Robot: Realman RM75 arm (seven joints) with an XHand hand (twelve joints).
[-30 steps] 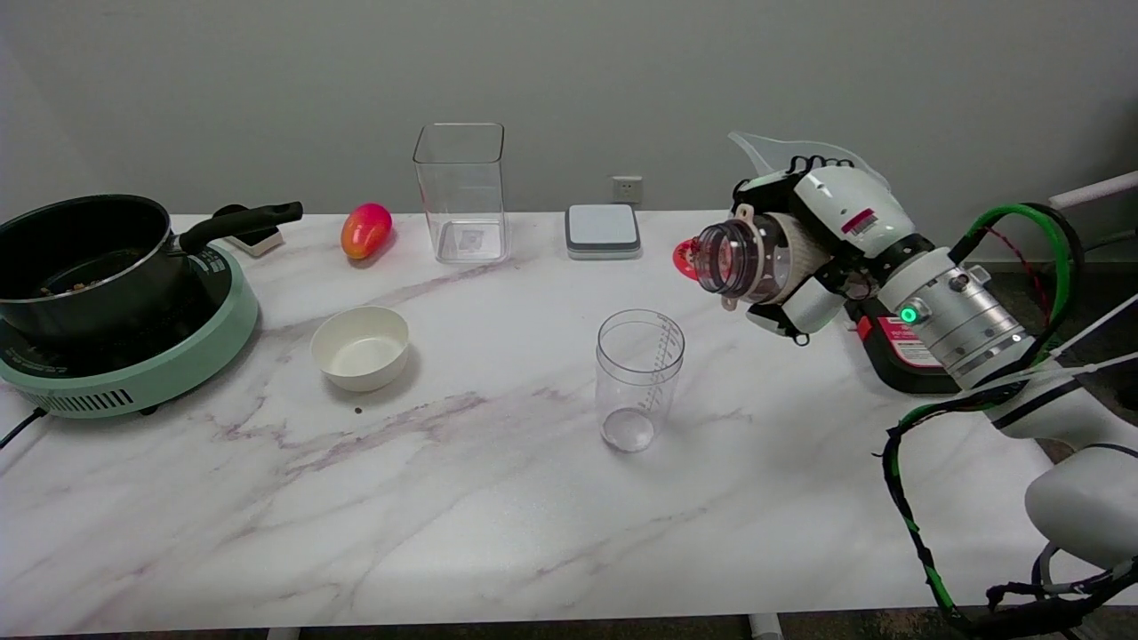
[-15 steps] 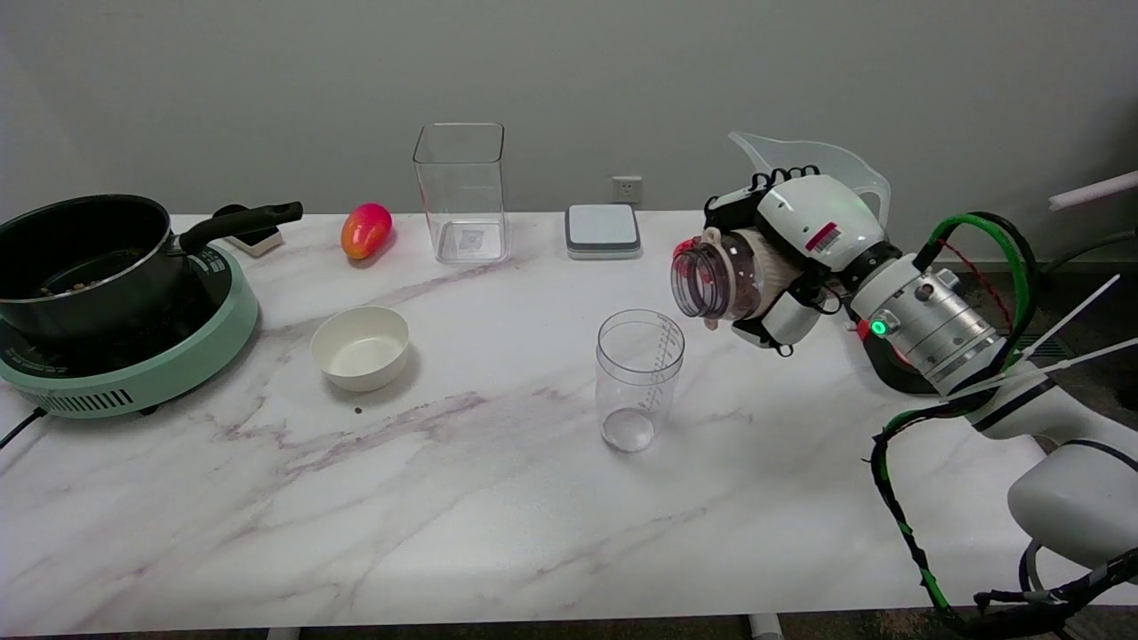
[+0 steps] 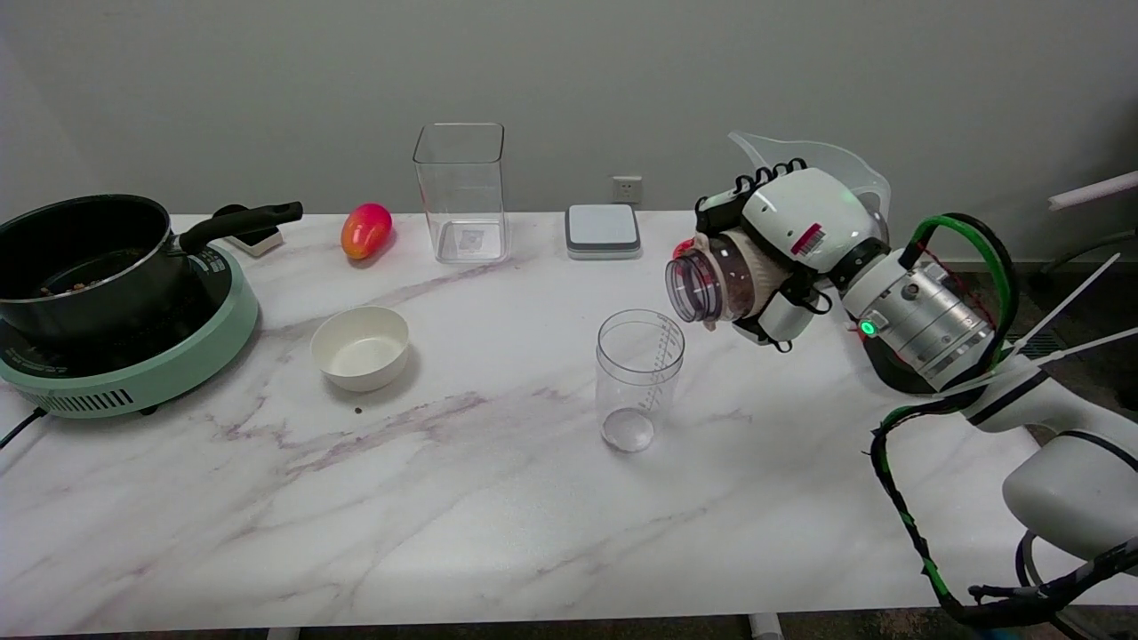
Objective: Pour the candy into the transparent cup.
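Note:
A transparent cup (image 3: pixel 638 380) with printed measuring marks stands upright and empty near the middle of the table. My right hand (image 3: pixel 782 244) grips a clear candy jar (image 3: pixel 716 284), tipped on its side in the air. The jar's open mouth faces left, just above and to the right of the cup's rim. Dark contents show dimly through the jar's wall. Nothing is falling from the jar.
A white bowl (image 3: pixel 361 347) sits left of the cup. A tall clear square container (image 3: pixel 461 192), a mango (image 3: pixel 365 230) and a grey-topped box (image 3: pixel 603 231) stand along the back. A black pot (image 3: pixel 84 258) on a green cooker (image 3: pixel 133 364) is at far left. A clear jug (image 3: pixel 831 164) is behind my hand.
My right hand has carried the tipped jar left and slightly down, bringing its mouth close to the cup's rim. The cup has not moved.

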